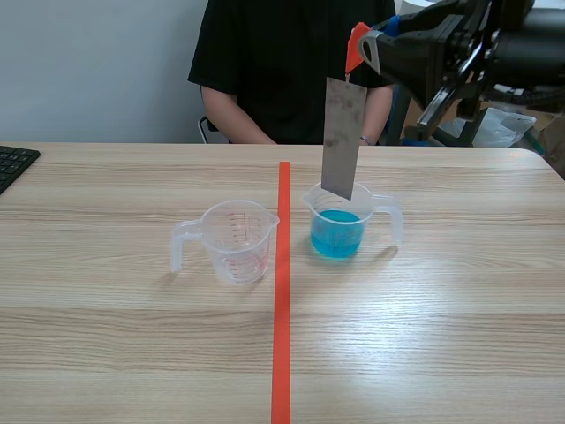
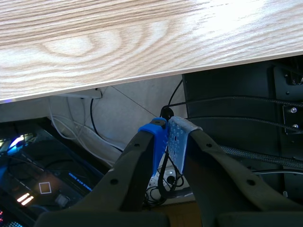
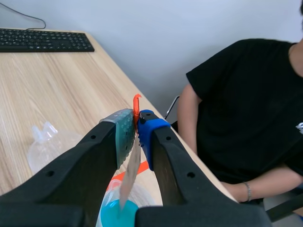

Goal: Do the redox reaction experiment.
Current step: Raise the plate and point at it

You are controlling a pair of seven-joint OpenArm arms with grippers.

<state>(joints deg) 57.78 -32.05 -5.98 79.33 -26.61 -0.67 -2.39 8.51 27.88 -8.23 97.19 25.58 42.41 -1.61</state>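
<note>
Scene view only: the right arm is raised across the far right, and its right gripper [image 1: 366, 49] carries a grey metal strip [image 1: 342, 141] by an orange-red tab [image 1: 356, 44] at the strip's top. The strip hangs nearly upright, its lower end at the mouth of the beaker of blue liquid [image 1: 338, 231]. I cannot tell whether it touches the liquid. An empty beaker [image 1: 237, 240] stands across the tape line [image 1: 282, 309] from the blue one, near it but apart, handle turned outward. The left arm does not show here. Right wrist view: jaws clamped on the tab, pads pressing it from both sides, and the strip drops between the fingers toward the blue liquid under the gripper. The empty beaker sits beside the gripper, a keyboard [image 3: 42, 40] lies far ahead, and a person [image 3: 246, 109] in a black shirt is seated across the table. Left wrist view: the left gripper [image 2: 166, 137] is below the table [image 2: 118, 42] edge, jaws together, pads meeting on nothing, with cables [image 2: 94, 127] and dark equipment beyond.
</note>
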